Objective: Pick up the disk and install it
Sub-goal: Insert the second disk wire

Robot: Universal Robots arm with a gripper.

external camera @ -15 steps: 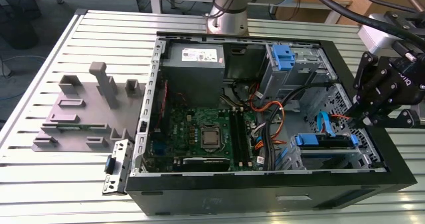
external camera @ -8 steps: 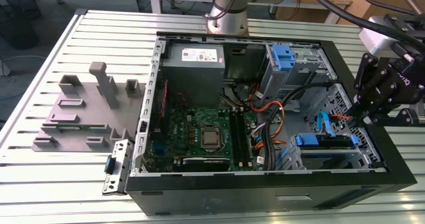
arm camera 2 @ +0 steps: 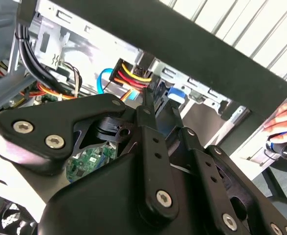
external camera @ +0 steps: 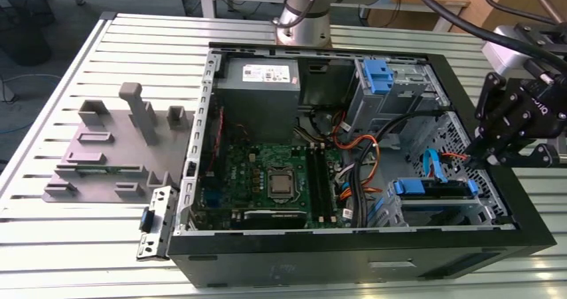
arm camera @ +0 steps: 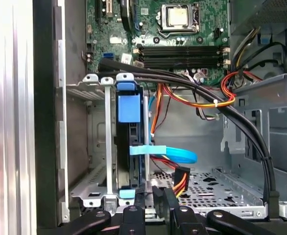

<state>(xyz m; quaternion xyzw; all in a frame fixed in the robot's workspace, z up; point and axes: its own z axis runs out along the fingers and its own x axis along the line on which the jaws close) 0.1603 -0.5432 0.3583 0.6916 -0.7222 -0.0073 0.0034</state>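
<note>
The disk sits edge-on in its bay inside the computer case, at the exterior view's right. The gripper hovers over the case's right wall; it is partly open. Keep approach aligned with the bay; avoid the cables.

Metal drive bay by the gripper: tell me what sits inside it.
In the first wrist view, the disk stands on edge inside the metal drive bay, in its blue carrier, with a blue data cable at its end. Its label and flat faces are hidden.
</note>
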